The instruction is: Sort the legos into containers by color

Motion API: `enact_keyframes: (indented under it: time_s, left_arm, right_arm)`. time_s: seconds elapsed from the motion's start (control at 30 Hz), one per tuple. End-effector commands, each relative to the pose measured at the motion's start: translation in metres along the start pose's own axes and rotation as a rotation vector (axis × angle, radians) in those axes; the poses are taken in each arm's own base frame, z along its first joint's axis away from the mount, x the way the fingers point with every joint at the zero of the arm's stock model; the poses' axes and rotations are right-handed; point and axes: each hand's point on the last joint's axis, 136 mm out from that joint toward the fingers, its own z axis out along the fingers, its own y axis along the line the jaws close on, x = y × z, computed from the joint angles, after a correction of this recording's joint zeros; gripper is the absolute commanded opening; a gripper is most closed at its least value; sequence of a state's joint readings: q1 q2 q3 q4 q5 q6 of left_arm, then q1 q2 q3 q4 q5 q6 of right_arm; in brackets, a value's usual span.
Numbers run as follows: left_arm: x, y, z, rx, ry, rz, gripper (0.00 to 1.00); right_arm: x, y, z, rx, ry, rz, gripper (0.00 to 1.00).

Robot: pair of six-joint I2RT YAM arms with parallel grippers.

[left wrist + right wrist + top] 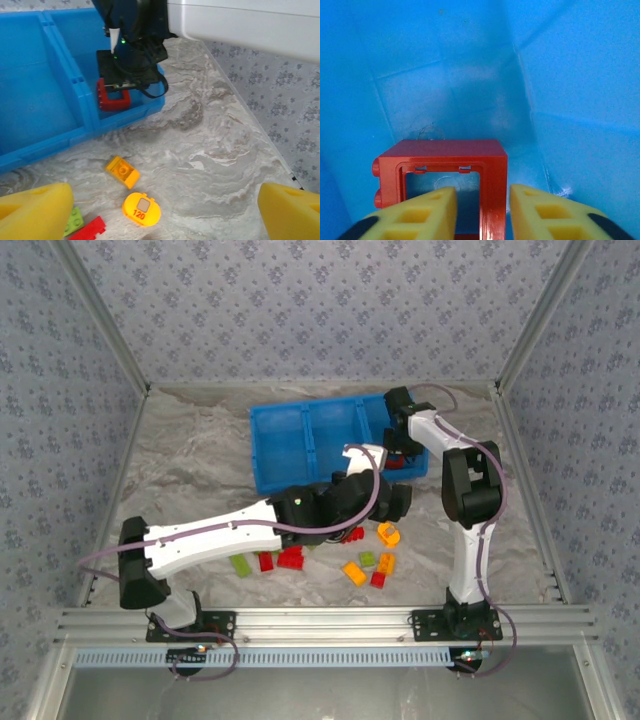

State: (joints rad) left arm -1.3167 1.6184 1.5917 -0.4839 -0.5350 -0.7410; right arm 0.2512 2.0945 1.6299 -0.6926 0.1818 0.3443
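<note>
Straddling one side bar of the red frame (445, 155) with the right gripper (482, 210), parted slightly, one pad clear, low in the rightmost compartment of the blue bin (285, 445). Holding the left gripper (162, 210) spread wide and empty over loose bricks (122, 171). Probably light, stiff, slick plastic; best pinched across a bar.

L arm (210, 535), R arm (470, 540): white shells, blk joints, purplish cables (100, 558). Claw fingers (415, 215) yellow, cut-out cells, blk bases.

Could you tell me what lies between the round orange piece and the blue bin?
One small orange brick lies between the round orange piece and the blue bin, touching neither; the left wrist view shows it.
</note>
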Motion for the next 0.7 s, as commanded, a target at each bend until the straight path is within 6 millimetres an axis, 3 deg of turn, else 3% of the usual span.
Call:
enact_keyframes:
  time_s: [0.0,0.13,0.23,0.37,0.5,0.67]
  left_arm:
    - [-0.009,-0.017,-0.006,0.038,-0.001,0.024,0.94]
    - [-0.012,0.000,-0.014,-0.028,-0.009,0.006,0.95]
    - [-0.015,0.032,-0.027,-0.113,-0.015,-0.011,0.94]
    - [0.003,0.103,-0.043,-0.293,0.071,-0.066,0.89]
    - [0.039,0.187,-0.061,-0.480,0.155,-0.194,0.84]
    - [0.087,0.265,-0.083,-0.600,0.201,-0.375,0.78]
  right_arm:
    - [-0.010,0.003,-0.019,-0.023,-0.022,0.011,0.41]
    - [-0.023,0.003,-0.061,-0.050,-0.103,0.022,0.43]
    - [-0.031,-0.003,-0.110,-0.074,-0.207,0.044,0.43]
    - [-0.017,-0.004,-0.175,-0.140,-0.349,0.049,0.45]
    - [0.036,0.034,-0.220,-0.323,-0.460,-0.078,0.48]
    - [0.139,0.098,-0.254,-0.654,-0.500,-0.306,0.51]
